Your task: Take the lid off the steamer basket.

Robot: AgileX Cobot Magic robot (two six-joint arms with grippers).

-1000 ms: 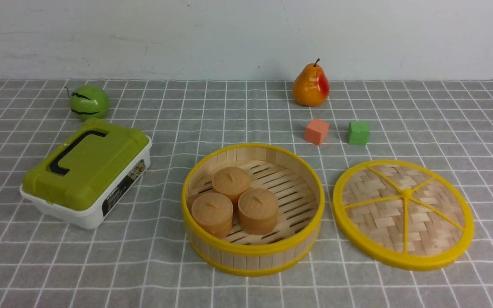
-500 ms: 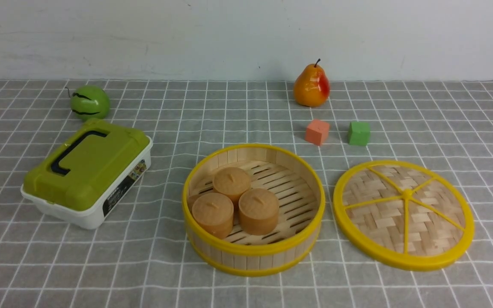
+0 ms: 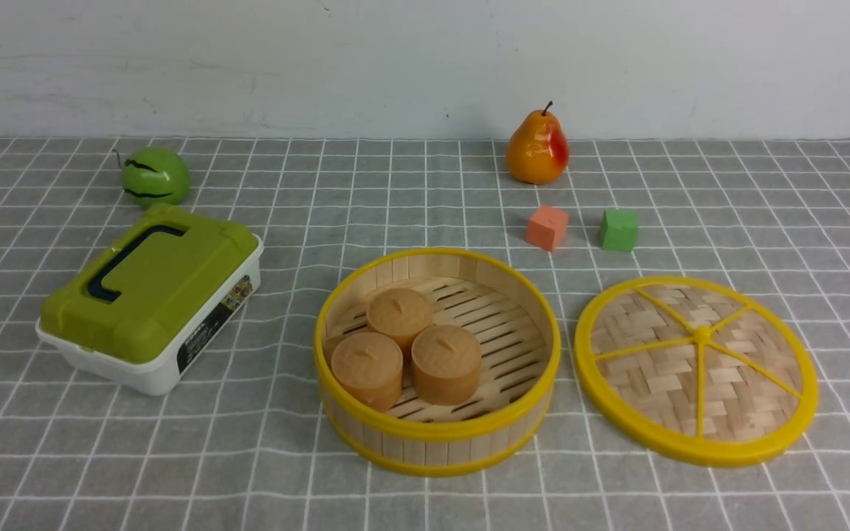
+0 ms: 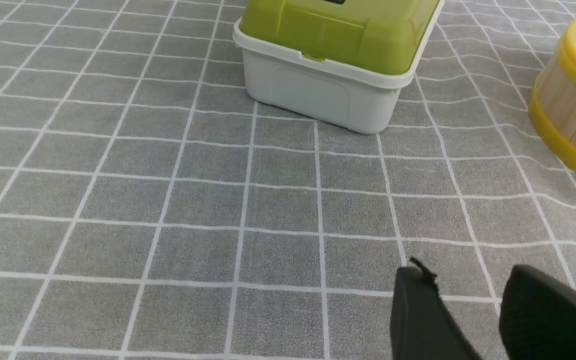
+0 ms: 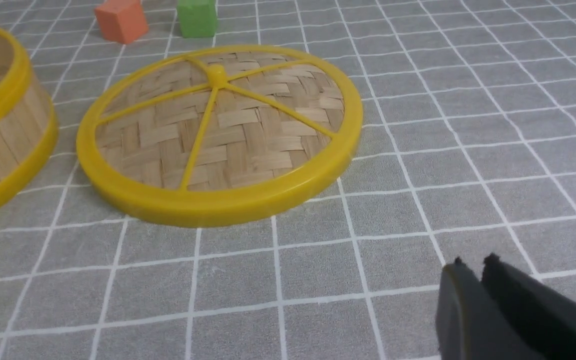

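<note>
The steamer basket (image 3: 436, 428) stands open at the table's middle front with three brown buns (image 3: 425, 346) inside. Its wall also shows in the left wrist view (image 4: 575, 100) and the right wrist view (image 5: 3, 130). The lid (image 3: 694, 369) lies flat on the cloth to the right of the basket, apart from it, and it also shows in the right wrist view (image 5: 218, 135). My left gripper (image 4: 468, 280) is open and empty above bare cloth. My right gripper (image 5: 474, 265) is shut and empty, on the near side of the lid. Neither gripper shows in the front view.
A white box with an olive-green lid (image 3: 148, 295) sits at the left, also in the left wrist view (image 4: 338, 45). A green round fruit (image 3: 153, 175), a pear (image 3: 536, 150), an orange cube (image 3: 546, 227) and a green cube (image 3: 617, 228) lie further back.
</note>
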